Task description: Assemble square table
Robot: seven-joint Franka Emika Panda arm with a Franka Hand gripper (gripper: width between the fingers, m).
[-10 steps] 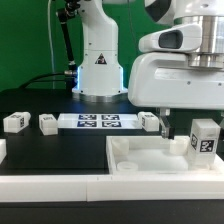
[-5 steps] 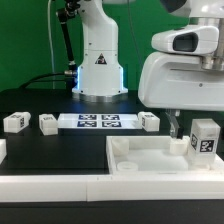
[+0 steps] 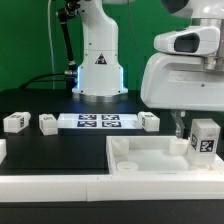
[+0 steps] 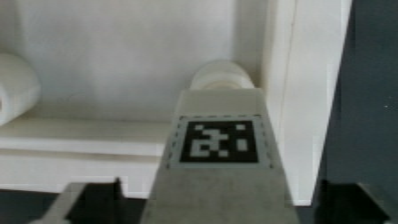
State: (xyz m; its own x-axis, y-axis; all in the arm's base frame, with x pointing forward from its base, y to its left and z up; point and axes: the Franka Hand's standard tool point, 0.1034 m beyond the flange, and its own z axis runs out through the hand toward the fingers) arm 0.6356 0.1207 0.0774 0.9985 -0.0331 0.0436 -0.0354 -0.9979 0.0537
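Leg [image 3: 206, 138] stands upright on the square panel [image 3: 140, 168], at the exterior view's right end, just inside the rim; we see the gripper [image 4: 222, 203] wide, jaws astride the leg, nothing held yet; leg's long axis is vertical, so we judge the squeeze goes straight across it.

Robot base [image 3: 99, 70]: you can make out 1 small dark triangle sign on its white front; no wording is legible.
Marker board [image 3: 99, 122]: two rows of black-and-white square tags, patterns only.
Standing leg [image 3: 205, 141]: 2 square tags, no letters.
Leg in the wrist view [image 4: 221, 150]: 1 square tag, no digits you can read.
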